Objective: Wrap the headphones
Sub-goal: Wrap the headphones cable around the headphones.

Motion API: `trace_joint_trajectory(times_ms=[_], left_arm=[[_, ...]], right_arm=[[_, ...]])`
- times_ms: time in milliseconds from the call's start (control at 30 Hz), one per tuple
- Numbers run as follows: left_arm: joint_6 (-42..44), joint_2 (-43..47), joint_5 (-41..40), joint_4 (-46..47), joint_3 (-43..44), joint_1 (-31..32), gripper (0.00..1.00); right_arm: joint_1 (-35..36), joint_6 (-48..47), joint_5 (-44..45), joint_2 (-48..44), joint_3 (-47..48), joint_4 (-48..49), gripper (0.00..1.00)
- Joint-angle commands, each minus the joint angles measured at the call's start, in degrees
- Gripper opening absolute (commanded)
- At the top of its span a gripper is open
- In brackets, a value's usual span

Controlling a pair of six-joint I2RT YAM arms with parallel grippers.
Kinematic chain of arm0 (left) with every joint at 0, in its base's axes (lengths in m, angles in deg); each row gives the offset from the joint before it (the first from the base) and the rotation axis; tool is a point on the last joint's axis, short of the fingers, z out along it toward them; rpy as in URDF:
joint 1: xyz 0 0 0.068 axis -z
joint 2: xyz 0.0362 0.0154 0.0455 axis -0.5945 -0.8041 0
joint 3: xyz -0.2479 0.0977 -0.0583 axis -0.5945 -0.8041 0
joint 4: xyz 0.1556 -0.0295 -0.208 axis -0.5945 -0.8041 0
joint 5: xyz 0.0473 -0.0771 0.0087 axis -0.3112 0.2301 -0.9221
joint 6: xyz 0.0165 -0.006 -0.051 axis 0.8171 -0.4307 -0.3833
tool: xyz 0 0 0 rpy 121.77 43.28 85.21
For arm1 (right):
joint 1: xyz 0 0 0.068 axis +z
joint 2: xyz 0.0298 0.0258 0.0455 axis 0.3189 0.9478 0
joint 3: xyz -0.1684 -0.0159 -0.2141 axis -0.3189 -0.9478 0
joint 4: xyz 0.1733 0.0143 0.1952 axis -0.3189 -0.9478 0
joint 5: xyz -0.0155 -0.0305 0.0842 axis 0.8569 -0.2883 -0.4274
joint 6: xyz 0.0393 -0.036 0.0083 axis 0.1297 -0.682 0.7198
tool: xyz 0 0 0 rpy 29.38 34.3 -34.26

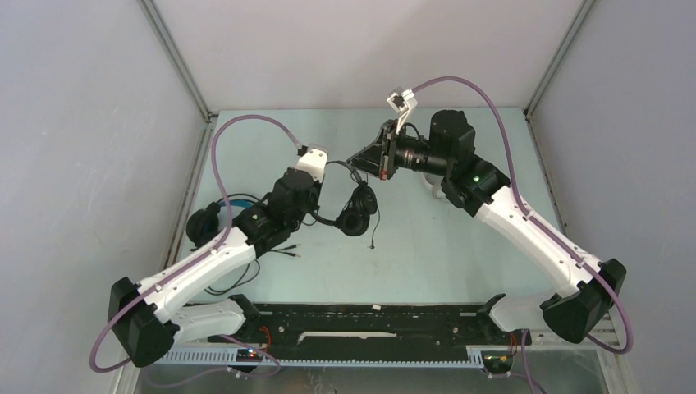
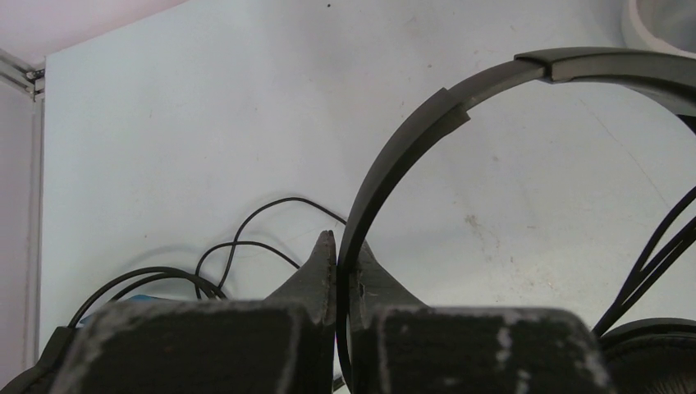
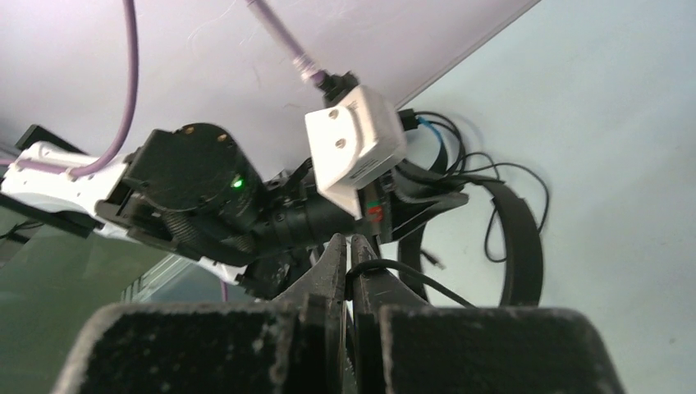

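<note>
Two grips: left hand (image 2: 343, 248) headband (image 2: 410, 135), right hand (image 3: 345, 248) cable (image 3: 410, 276).

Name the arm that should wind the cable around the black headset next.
Right. The right claw is shut on the black cable, free to loop it. The left claw is clamped on the headband, so it likely serves best steadying the headset.

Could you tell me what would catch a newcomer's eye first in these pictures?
The two pincers meet in the middle on a slim black headset: the left pincer is shut on its headband, the right pincer on its cable. A blue-lined headset lies off to the left in the top view.
</note>
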Motion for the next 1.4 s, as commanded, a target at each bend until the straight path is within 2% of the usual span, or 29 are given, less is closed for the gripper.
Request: trace_joint_trajectory(times_ms=[0, 167, 767, 967, 1233, 1367], left_arm=[[-0.6, -1.5, -3.9, 0.5, 2.6, 0.2, 0.00], [-1.6, -2.0, -3.5, 1.8, 2.3, 0.2, 0.00], [2.2, 3.1, 7.1, 4.2, -0.7, 0.4, 0.00], [2.4, 4.4, 9.5, 1.1, 0.2, 0.7, 0.00], [2.3, 6.6, 9.1, -0.2, 0.5, 1.1, 0.00], [1.9, 6.6, 8.5, -0.5, 0.6, 1.2, 0.00]], right_arm=[[-0.1, 1.8, -6.6, 0.4, 3.1, 0.5, 0.00], [0.3, 3.1, -10.4, 1.9, 3.1, 1.7, 0.00], [-2.1, 2.6, -6.6, 7.6, 8.6, -1.2, 0.00], [-4.1, 3.1, -6.3, 8.0, 8.4, -1.3, 0.00], [-4.4, 4.5, -7.3, 7.0, 7.5, 0.1, 0.00], [-4.6, 3.2, -4.1, 5.9, 7.6, -1.4, 0.00]])
